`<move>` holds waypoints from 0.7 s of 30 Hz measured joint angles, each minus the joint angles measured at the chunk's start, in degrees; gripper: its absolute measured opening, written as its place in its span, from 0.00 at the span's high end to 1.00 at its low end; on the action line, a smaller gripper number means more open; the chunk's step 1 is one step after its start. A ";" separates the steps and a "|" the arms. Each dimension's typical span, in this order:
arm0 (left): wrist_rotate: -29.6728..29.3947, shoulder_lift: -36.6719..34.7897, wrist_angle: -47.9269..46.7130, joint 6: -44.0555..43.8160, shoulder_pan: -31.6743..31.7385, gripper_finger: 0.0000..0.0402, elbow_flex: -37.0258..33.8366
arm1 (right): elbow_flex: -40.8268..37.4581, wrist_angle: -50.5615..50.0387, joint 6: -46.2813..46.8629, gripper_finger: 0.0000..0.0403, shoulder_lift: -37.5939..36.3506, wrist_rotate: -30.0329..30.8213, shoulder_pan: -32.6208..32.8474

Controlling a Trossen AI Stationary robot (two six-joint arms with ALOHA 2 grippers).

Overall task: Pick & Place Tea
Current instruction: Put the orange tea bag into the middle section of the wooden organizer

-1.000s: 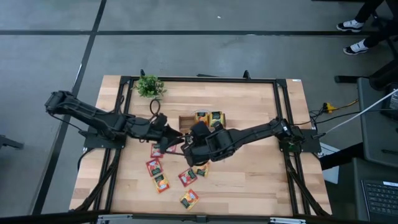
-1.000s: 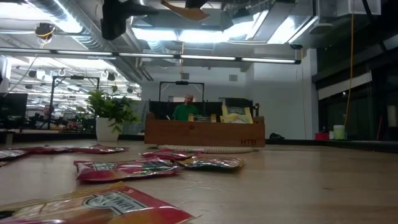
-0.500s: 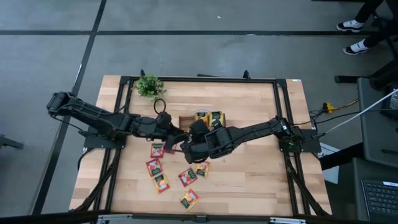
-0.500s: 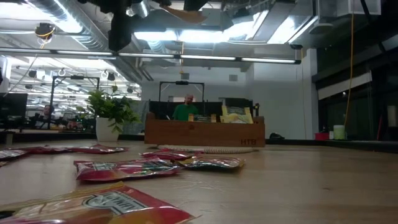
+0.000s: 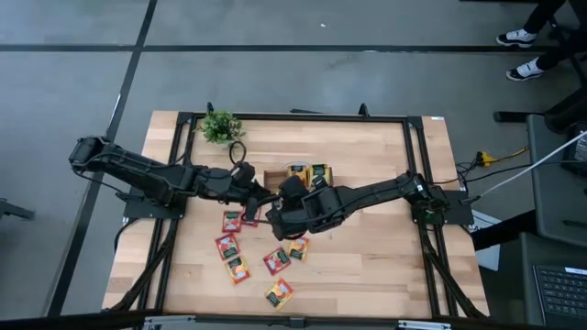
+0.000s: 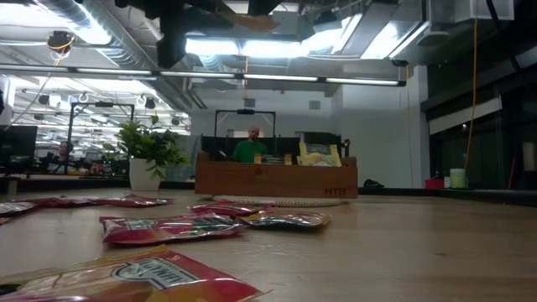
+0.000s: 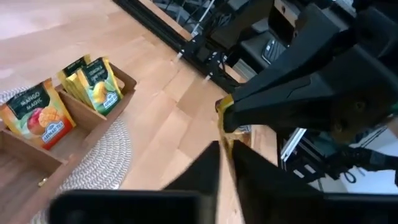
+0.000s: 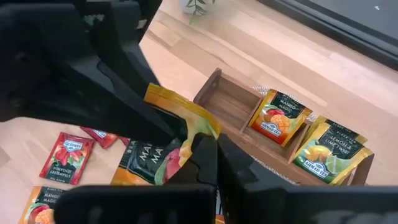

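Right wrist view: sachet [image 8: 163, 140] held edge-up, tilted.

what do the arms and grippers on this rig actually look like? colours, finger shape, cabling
Both arms are matte black throughout, built of chunky jointed segments. The left arm has a black cable looping up near its wrist. The right arm shows a small green spot at its base. The left gripper and right gripper each have two flat, dark, wedge-shaped fingers. No lettering is legible on either.
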 joint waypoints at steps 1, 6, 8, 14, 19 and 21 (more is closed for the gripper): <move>-0.01 0.01 0.42 0.47 0.00 0.96 0.00 | 0.00 -0.02 -0.02 1.00 0.00 0.04 0.00; -1.07 0.01 0.84 1.48 0.00 0.99 0.02 | 0.02 0.24 -2.82 0.93 0.00 0.23 -0.07; -0.93 0.01 0.59 1.85 0.00 0.99 0.02 | 0.02 0.35 -4.48 0.88 -0.07 -0.07 -0.03; 0.34 -0.01 -0.62 2.82 0.18 0.99 0.02 | 0.07 0.53 -6.20 0.68 -3.00 -4.98 -0.02; 4.12 -0.01 -1.48 3.53 1.89 0.99 0.02 | 0.11 0.52 -5.90 0.50 -7.28 -10.09 0.07; 6.21 -0.01 -1.48 4.13 2.91 0.99 0.02 | 0.12 0.52 -5.78 0.44 -9.27 -11.67 0.16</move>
